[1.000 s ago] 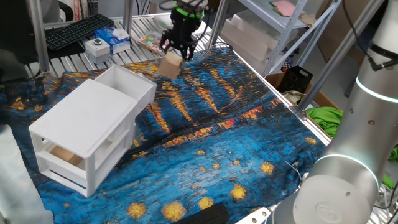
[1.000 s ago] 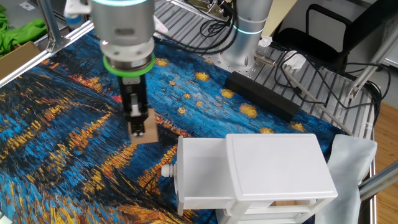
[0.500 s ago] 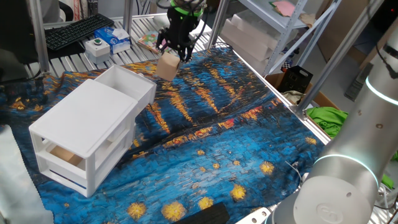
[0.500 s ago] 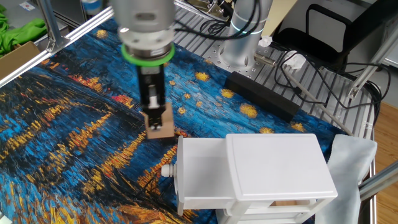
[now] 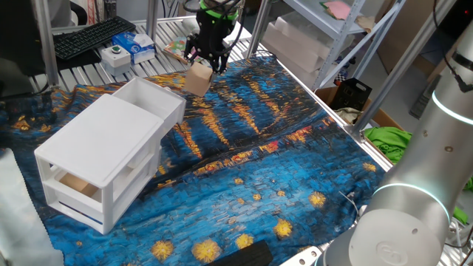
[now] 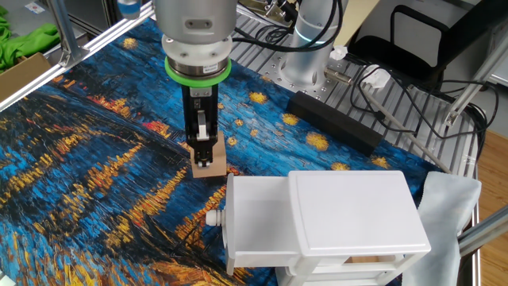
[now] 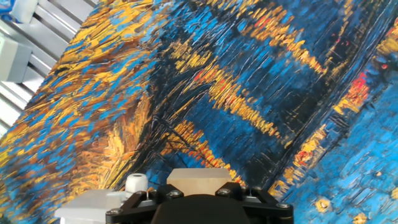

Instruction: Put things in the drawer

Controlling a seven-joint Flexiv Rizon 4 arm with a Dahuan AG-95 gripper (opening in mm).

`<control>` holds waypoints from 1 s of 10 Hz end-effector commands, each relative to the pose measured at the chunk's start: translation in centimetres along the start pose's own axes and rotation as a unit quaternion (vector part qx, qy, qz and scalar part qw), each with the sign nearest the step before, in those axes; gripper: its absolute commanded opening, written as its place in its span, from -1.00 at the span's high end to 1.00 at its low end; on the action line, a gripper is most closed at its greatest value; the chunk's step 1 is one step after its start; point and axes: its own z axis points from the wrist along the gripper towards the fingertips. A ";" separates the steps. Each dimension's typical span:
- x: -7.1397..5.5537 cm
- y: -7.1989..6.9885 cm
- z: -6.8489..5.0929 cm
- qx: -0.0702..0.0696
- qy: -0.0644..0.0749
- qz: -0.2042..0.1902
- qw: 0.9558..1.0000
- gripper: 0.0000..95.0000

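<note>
Transport was the step in hand: the black two-finger hand [image 6: 205,156] was clamped on a small pale tan wooden-looking cube [image 6: 208,167], carrying it clear of the surface, a cloth printed with blue and orange swirls [image 6: 95,151]. Over the last second the hand had travelled sideways across that cloth toward the white boxy two-drawer cabinet [image 6: 349,218], and the cube had come with it without slipping in the grip. In the other fixed view the cube hung just beside the front edge of the upper white plastic drawer [image 6: 258,218], which stood pulled out as an open tray, its small white knob [image 6: 212,217] close under the block. In one fixed view the hand [image 5: 203,60] held the cube [image 5: 198,78] near the far end of the drawer [image 5: 148,100], apart from it. The hand view showed the cube [image 7: 198,180] between the fingers, with the knob [image 7: 136,183] and a corner of the drawer rim [image 7: 93,205] low in the frame.

Judged from that, most of the carry was done but the cube was not yet over the tray; a further short shift across the rim would be needed before release. A second tan block [image 5: 76,183] showed through the cabinet's near open side, though which drawer it lay in could not be told.
</note>
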 end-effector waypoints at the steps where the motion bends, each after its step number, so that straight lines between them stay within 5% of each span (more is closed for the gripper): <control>1: 0.1 0.0 0.0 0.001 0.005 -0.008 1.000 1.00; 7: 0.1 0.0 0.0 -0.015 0.023 -0.076 0.997 1.00; 10: 0.1 0.0 0.0 -0.008 0.012 -0.100 0.995 1.00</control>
